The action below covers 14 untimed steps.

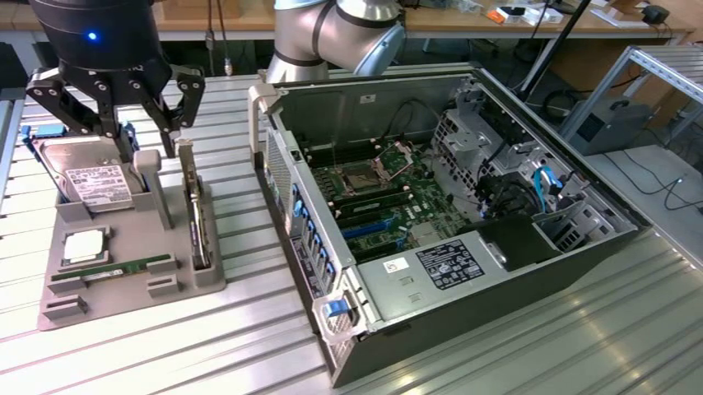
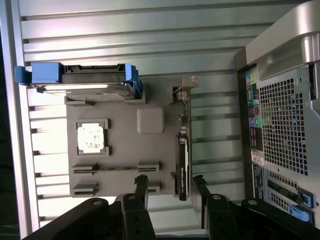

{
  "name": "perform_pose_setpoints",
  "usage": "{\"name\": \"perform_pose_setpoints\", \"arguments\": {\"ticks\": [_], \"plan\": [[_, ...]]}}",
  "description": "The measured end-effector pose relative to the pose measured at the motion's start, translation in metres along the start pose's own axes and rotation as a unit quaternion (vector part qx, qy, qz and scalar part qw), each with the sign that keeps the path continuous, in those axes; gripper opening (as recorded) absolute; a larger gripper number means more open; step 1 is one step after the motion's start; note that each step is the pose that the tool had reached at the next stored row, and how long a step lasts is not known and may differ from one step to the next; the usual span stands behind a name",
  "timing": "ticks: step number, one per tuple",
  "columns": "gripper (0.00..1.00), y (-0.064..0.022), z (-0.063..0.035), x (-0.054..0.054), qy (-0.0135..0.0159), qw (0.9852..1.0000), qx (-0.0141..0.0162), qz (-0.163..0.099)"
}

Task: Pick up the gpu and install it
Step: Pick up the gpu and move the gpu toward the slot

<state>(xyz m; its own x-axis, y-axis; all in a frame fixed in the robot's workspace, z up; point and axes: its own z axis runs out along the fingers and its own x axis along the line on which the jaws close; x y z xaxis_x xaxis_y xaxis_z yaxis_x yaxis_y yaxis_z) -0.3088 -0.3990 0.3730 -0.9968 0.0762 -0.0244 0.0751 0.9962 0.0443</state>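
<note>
The gpu [image 1: 196,216] is a thin dark card standing on edge in a slot of the grey holder [image 1: 132,298], its silver bracket at the far end. My gripper [image 1: 145,145] hangs above the holder, open and holding nothing, a little to the exterior view's left of the card. In the wrist view the gpu [image 2: 182,152] lies below and between the lines of the two black fingers [image 2: 141,186], nearer one of them, with the gripper [image 2: 170,184] well above it. The open computer case [image 1: 439,206] lies at the exterior view's right, its motherboard exposed.
The holder [image 2: 125,100] also carries a hard drive [image 1: 94,177] with blue rails, a processor chip [image 1: 86,245] and a green memory stick [image 1: 110,270]. The case's rear panel [image 2: 280,125] is close beside the holder. All of it rests on a ribbed metal table [image 1: 220,346].
</note>
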Motion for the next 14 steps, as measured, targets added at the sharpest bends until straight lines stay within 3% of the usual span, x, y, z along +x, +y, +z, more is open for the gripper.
{"name": "perform_pose_setpoints", "arguments": {"ticks": [14], "plan": [[0.48,-0.0010,0.0122,0.001,0.0000,1.0000,0.0000,0.000]]}}
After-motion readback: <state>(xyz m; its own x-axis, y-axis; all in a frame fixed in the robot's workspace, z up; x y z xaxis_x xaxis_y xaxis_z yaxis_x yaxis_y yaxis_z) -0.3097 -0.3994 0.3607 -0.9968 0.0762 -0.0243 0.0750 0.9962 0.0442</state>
